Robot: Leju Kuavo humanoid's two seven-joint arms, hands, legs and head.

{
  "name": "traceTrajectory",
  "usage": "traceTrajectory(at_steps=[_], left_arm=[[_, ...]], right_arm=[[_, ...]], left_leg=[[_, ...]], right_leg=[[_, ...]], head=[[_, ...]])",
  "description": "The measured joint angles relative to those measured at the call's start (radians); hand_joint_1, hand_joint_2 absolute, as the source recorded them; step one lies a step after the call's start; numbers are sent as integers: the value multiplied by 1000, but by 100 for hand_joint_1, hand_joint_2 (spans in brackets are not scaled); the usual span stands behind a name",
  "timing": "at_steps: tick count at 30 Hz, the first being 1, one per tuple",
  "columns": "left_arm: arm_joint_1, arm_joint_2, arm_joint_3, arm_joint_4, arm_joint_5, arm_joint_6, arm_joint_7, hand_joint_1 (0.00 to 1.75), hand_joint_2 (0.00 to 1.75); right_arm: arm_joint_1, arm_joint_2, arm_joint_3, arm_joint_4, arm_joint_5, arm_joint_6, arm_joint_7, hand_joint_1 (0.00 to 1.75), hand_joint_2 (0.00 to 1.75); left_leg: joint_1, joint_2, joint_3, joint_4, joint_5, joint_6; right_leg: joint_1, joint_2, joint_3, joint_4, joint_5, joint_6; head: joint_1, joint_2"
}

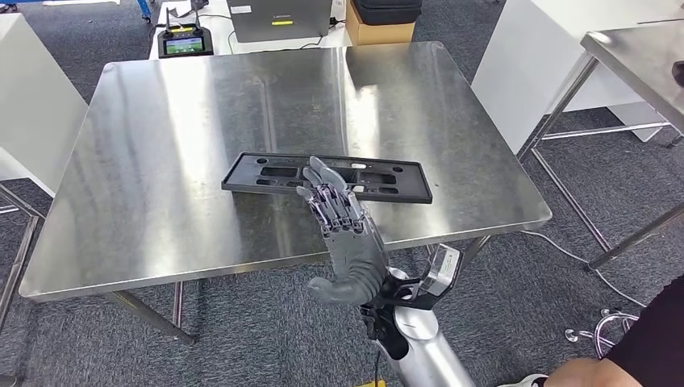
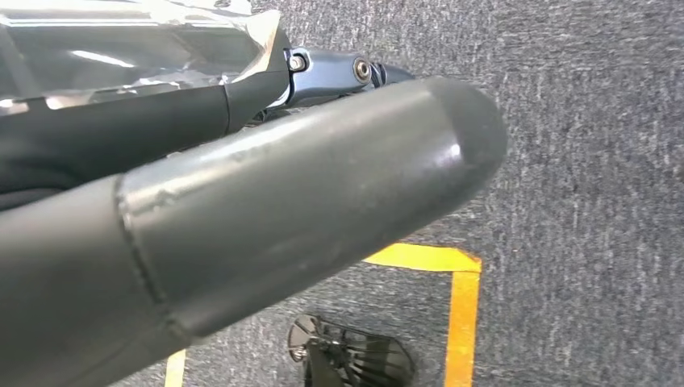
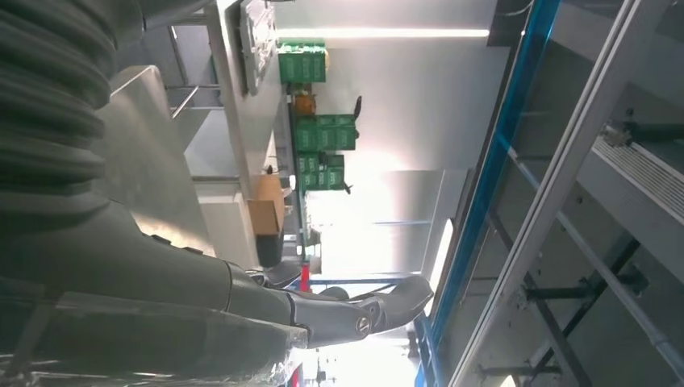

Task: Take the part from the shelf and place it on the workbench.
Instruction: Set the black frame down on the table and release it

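Now the part (image 1: 327,177) lies flat on the tabletop (image 1: 161,161).
We hold our right hand (image 1: 343,234) raised in front of the table, clear of the part, fingers (image 1: 323,181) spread and gripping nothing; our left hand (image 2: 242,234) we cannot judge. We think a pull-back would not snag or drag the part.

Steel workbench (image 1: 161,161) w/ black part (image 1: 266,173) lying flat, near-centre.
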Motion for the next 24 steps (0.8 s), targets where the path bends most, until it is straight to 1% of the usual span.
traceTrajectory(at_steps=[1,2,3,4,5,6,7,8,9,10,11,12,13,14,15,16,17,18,19,20,21,22,23,24], left_arm=[[-1,0,-1,0,-2,-2,2,0,0],[-1,-1,-1,0,-4,-3,4,0,0],[-2,-2,-2,0,-6,-3,6,0,0],[-3,-3,-2,0,-8,-3,7,0,0],[-3,-3,-2,0,-9,-3,8,0,0],[-4,-3,-3,0,-9,-3,9,0,0],[-4,-3,-3,0,-10,-3,10,0,0],[-4,-2,-3,0,-10,-3,10,0,0],[-5,-1,-4,0,-12,-3,10,0,0],[-5,0,-5,0,-14,-3,11,0,0],[-6,1,-6,0,-17,-3,11,0,0],[-7,3,-7,0,-19,-4,12,0,0],[-8,4,-7,0,-21,-5,12,0,0],[-9,6,-8,0,-23,-5,12,0,0],[-10,7,-9,0,-24,-6,12,0,0],[-10,8,-10,0,-25,-6,12,0,0],[-12,8,-11,-1,-27,-7,12,0,0],[-14,9,-12,-1,-27,-7,12,0,0],[-16,9,-12,-2,-28,-8,12,0,0],[-17,9,-14,-3,-29,-8,11,0,0],[-18,9,-15,-3,-30,-8,11,0,0],[-18,10,-16,-3,-31,-7,11,0,0],[-19,9,-16,-3,-31,-5,11,0,0],[-20,9,-17,-3,-31,-4,11,0,0]], right_arm=[[0,0,-2,1,2,-4,0,0,175],[-1,0,-4,2,3,-9,0,0,131],[-2,1,-6,2,4,-12,0,0,87],[-2,2,-8,2,5,-16,0,0,44],[-2,2,-12,1,6,-20,-1,0,0],[-2,3,-16,1,7,-23,-1,0,0],[-2,4,-21,1,8,-27,-1,0,0],[-2,4,-25,1,9,-31,-2,0,0],[-1,6,-29,0,11,-34,-2,0,0],[0,7,-32,-1,13,-37,-3,0,0],[1,8,-35,-2,16,-39,-3,0,0],[4,9,-37,-3,18,-40,-3,0,0],[8,9,-40,-3,20,-41,-3,0,0],[11,9,-42,-3,22,-42,-3,0,0],[14,9,-45,-3,23,-43,-3,0,0],[17,9,-47,-3,23,-44,-3,0,0],[17,9,-49,-4,23,-45,-3,0,0],[18,9,-51,-5,24,-45,-3,0,0],[18,9,-52,-7,24,-46,-4,0,0],[18,9,-54,-9,24,-46,-4,0,0],[18,9,-56,-10,24,-46,-4,0,0],[19,8,-57,-11,24,-46,-5,0,0],[19,8,-59,-11,24,-46,-5,0,0],[20,7,-61,-11,24,-46,-5,0,0]], left_leg=[[-5,-1,-9,0,9,1],[-8,-1,-16,0,17,1],[-10,-2,-21,-1,25,-1],[-10,-2,-24,-2,34,-5],[-8,-1,-26,-3,42,-9],[-7,0,-27,-6,50,-16],[-4,1,-28,-6,54,-22],[-2,0,-33,-1,45,-29],[0,-1,-41,17,18,-36],[4,-2,-52,53,-27,-43],[8,-3,-66,105,-82,-52],[13,-3,-79,167,-129,-59],[19,-2,-89,225,-154,-68],[24,-2,-87,261,-154,-75],[31,-2,-70,266,-133,-83],[37,-2,-37,236,-103,-91],[44,-2,9,175,-84,-100],[46,-3,56,108,-79,-106],[46,-5,89,55,-83,-106],[43,-7,106,21,-93,-103],[37,-8,107,11,-96,-93],[33,-7,97,12,-90,-80],[31,-5,90,10,-80,-65],[29,-2,80,8,-69,-48]], right_leg=[[4,0,42,-58,24,1],[9,0,93,-138,40,-6],[16,-2,140,-212,49,-14],[22,-2,172,-267,53,-22],[25,-3,186,-298,52,-28],[27,-3,186,-306,59,-30],[21,-3,180,-312,69,-34],[16,-3,175,-318,79,-40],[10,-5,169,-323,92,-48],[4,-6,161,-327,105,-54],[4,-7,150,-326,117,-57],[3,-7,137,-325,129,-57],[2,-8,124,-324,140,-54],[0,-8,108,-320,151,-50],[-4,-9,91,-315,160,-44],[-8,-9,75,-307,167,-37],[-12,-9,59,-296,172,-31],[-13,-10,44,-283,175,-25],[-12,-10,32,-272,180,-17],[-9,-10,23,-265,186,-9],[-7,-10,19,-264,193,1],[-5,-10,15,-267,202,13],[-6,-9,9,-265,202,20],[-7,-8,-4,-251,187,22]], head=[[0,0],[0,0],[-1,0],[-1,0],[-2,0],[-1,0],[-1,0],[-1,0],[-1,0],[-1,0],[-2,0],[-2,0],[-2,0],[-3,0],[-2,0],[-3,0],[-3,0],[-3,0],[-2,0],[-1,0],[0,0],[1,0],[1,0],[2,0]])
